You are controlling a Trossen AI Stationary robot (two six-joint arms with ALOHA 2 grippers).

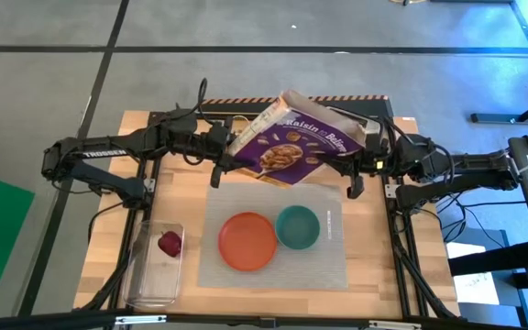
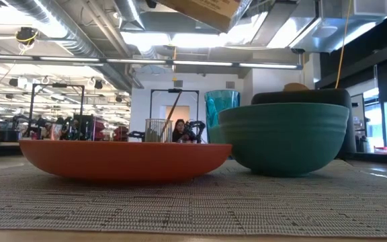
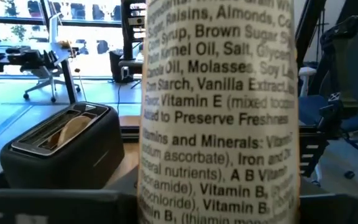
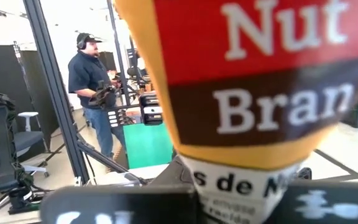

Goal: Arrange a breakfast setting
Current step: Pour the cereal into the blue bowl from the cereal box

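Note:
A purple cereal box hangs tilted above the table's far side, its top flap open, between my left gripper and my right gripper, each shut on one end. On the grey placemat stand the orange plate and the teal bowl. The dark red fruit lies in a clear tray. The green cup stands behind the bowl. A tan ring sticks out of the black toaster. The gold spoon is out of view. My left gripper holds the cereal box at its left end, on the narrow ingredients panel, coming level from the table's left. The box is lifted clear and tilted. The box hides the fingertips. My right gripper holds the cereal box at its right end, coming level from the table's right. The box is clear of the table. The box fills the wrist view and hides the fingertips.
The clear tray lies at the near left, beside the placemat. The toaster stands at the table's far side, under and behind the box. A person stands in the room beyond the table.

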